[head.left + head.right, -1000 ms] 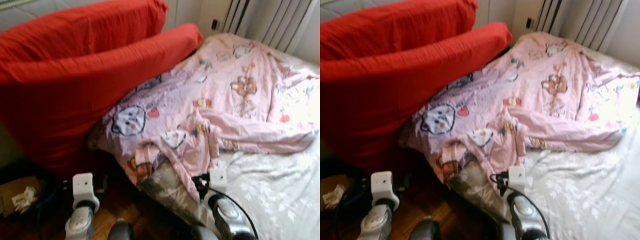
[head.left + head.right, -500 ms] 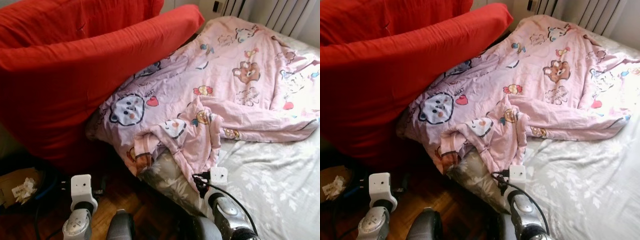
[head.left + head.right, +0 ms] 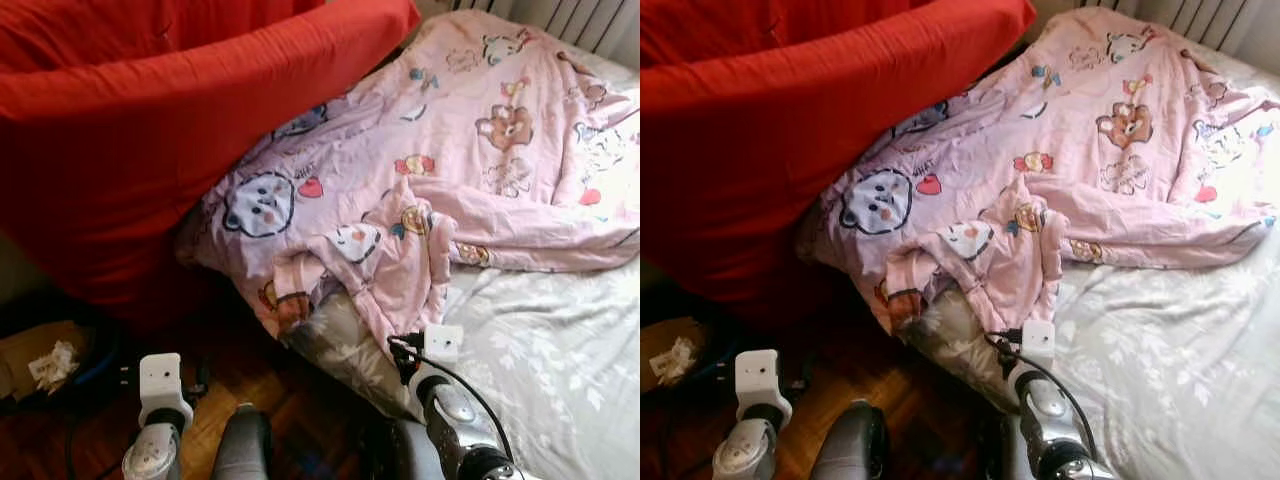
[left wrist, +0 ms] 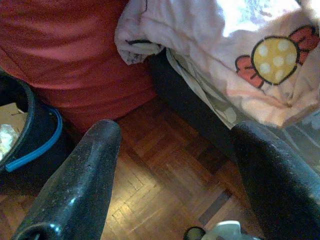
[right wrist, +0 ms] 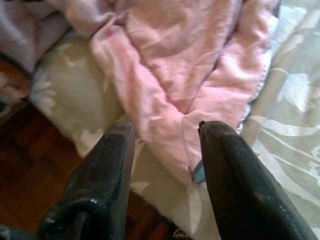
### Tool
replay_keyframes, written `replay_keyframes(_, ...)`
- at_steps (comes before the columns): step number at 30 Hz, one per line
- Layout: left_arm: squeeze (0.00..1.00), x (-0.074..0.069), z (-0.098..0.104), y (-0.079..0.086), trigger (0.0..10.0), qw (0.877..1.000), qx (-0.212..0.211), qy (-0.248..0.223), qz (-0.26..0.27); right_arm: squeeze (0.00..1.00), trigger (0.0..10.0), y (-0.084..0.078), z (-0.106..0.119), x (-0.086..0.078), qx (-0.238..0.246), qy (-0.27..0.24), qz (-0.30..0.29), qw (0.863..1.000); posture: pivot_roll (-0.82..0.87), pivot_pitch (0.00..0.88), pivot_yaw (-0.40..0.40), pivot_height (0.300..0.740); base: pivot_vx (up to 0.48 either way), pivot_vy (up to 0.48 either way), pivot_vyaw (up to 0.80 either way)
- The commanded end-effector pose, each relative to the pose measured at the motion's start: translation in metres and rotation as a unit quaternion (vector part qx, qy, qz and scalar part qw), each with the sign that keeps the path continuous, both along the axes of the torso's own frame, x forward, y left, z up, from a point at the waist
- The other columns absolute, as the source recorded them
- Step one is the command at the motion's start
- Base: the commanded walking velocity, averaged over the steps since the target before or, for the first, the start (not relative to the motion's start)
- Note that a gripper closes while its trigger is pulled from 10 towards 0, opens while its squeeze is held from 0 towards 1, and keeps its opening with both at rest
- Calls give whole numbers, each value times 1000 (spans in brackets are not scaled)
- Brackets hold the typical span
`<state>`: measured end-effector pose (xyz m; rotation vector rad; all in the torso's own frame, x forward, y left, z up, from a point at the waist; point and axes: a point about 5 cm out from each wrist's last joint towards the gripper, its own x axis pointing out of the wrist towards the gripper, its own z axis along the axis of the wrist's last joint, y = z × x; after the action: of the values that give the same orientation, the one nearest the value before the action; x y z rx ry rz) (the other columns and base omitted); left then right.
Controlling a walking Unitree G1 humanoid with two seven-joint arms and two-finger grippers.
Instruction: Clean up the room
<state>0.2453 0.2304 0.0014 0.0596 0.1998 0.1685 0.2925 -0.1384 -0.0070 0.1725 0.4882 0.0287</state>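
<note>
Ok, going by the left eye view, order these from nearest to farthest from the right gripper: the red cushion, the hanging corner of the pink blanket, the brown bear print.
From the right gripper:
1. Hanging corner of the pink blanket, just beyond its fingertips at the bed edge.
2. Red cushion, off to the robot's left.
3. Brown bear print, far up the bed; close to the cushion in rank.

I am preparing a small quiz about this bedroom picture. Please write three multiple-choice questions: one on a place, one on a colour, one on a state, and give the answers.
1. Where does the pink blanket lie?
A. on the bed
B. all on the floor
C. in a basket

2. What colour is the big cushion beside the bed?
A. blue
B. red
C. green

3. How is the right pincer?
A. shut on the blanket
B. open, at the blanket's hanging corner
C. shut on a cup

Answers: 1 A, it spreads over the grey sheet. 2 B, the fabric is plainly red. 3 B, its fingers stand apart with the pink cloth between and ahead of them.
</note>
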Motion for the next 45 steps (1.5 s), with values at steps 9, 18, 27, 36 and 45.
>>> replay_keyframes(9,0,-13,-8,1,10000,1000,-9,19,3,0,10000,2,-3,-4,5,4,-8,1000,181,318,-3,619,0,0,0)
replay_keyframes(18,0,-16,-7,4,10000,1000,-6,17,3,1000,10000,3,10,9,15,-27,-19,999,196,334,-3,619,0,0,0)
replay_keyframes(27,0,-20,-5,6,10000,1000,-3,17,4,1000,10000,7,25,24,17,-49,-15,999,209,341,2,619,0,0,0)
replay_keyframes(36,0,-26,-4,2,10000,1000,-5,14,1,0,10000,4,29,27,-2,-57,-21,998,222,365,-2,619,0,0,0)
replay_keyframes(45,0,-37,-7,1,10000,1000,-6,20,3,0,10000,-7,30,27,-22,-62,-61,996,235,383,-2,619,0,0,0)
